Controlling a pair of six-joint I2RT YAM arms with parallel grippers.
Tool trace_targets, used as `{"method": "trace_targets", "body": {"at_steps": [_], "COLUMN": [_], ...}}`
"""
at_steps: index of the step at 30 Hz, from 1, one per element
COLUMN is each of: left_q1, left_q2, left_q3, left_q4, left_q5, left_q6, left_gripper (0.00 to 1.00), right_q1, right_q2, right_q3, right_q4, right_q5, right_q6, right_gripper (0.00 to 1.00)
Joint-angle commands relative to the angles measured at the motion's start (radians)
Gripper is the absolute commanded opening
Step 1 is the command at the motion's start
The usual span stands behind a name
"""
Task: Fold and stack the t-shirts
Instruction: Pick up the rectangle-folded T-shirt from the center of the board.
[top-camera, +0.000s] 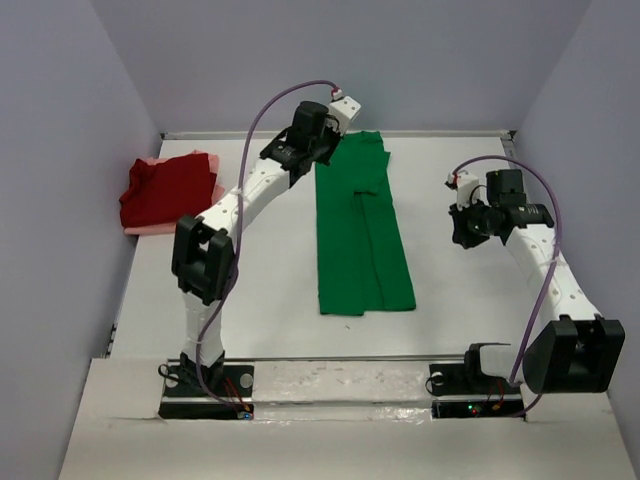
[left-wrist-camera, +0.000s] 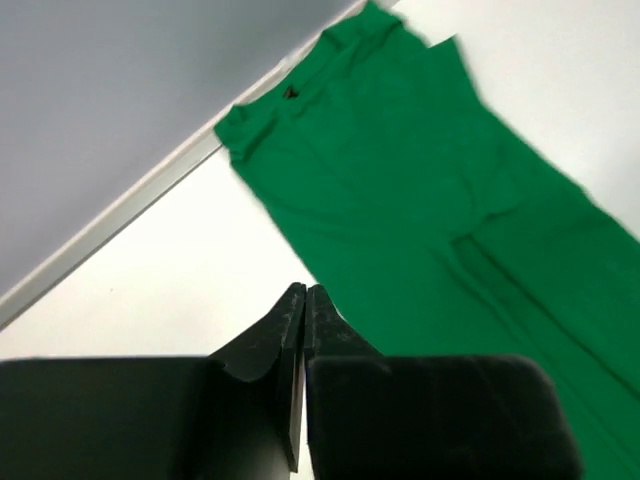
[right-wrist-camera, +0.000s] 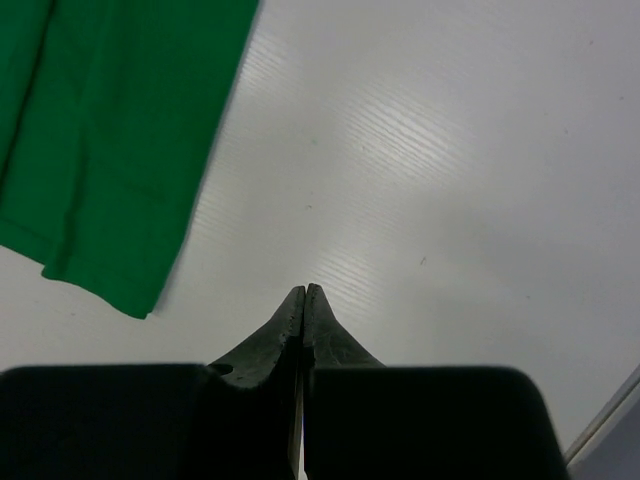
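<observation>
A bright green t-shirt (top-camera: 360, 225) lies flat in the middle of the table, folded lengthwise into a long strip with its collar at the far end. My left gripper (top-camera: 322, 140) hovers at the strip's far left corner. In the left wrist view its jaws (left-wrist-camera: 303, 290) stand nearly together with nothing between them, just left of the green cloth (left-wrist-camera: 420, 190). My right gripper (top-camera: 466, 230) hangs to the right of the strip, shut and empty (right-wrist-camera: 304, 288) over bare table, with the green hem (right-wrist-camera: 110, 130) at its left. A dark red t-shirt (top-camera: 165, 190) lies folded on a pale pink t-shirt (top-camera: 150, 228) at the far left.
Grey walls close in the table on the left, far and right sides. A metal rail (top-camera: 340, 132) runs along the far edge. Both arm bases (top-camera: 340, 385) sit at the near edge.
</observation>
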Motion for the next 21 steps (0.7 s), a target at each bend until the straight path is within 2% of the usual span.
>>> {"method": "trace_targets", "body": {"at_steps": [1, 2, 5, 10, 11, 15, 21], "left_q1": [-0.004, -0.004, -0.007, -0.033, -0.038, -0.058, -0.067], "left_q2": [-0.103, -0.117, -0.149, -0.195, -0.198, -0.239, -0.232], "left_q3": [-0.103, -0.125, -0.232, -0.366, -0.398, -0.490, -0.518], "left_q4": [-0.105, -0.117, -0.121, -0.099, -0.095, -0.084, -0.262], "left_q5": [0.241, 0.294, 0.388, 0.422, 0.425, 0.480, 0.574], "left_q6": [-0.045, -0.050, -0.064, -0.051, -0.048, -0.033, 0.050], "left_gripper": [0.04, 0.00, 0.00, 0.00, 0.00, 0.00, 0.00], "right_q1": [-0.008, -0.008, -0.008, 0.027, 0.027, 0.078, 0.170], "right_q2": [0.040, 0.047, 0.083, 0.188, 0.249, 0.372, 0.420], "right_q3": [0.071, 0.075, 0.104, 0.199, 0.221, 0.304, 0.253], "right_q4": [-0.057, -0.065, -0.086, -0.108, -0.122, -0.226, -0.249], "right_q5": [-0.136, -0.162, -0.247, -0.310, -0.319, -0.380, -0.336], "right_q6": [-0.012, -0.013, -0.021, -0.039, -0.050, -0.068, -0.090], "right_gripper": [0.00, 0.00, 0.00, 0.00, 0.00, 0.00, 0.00]}}
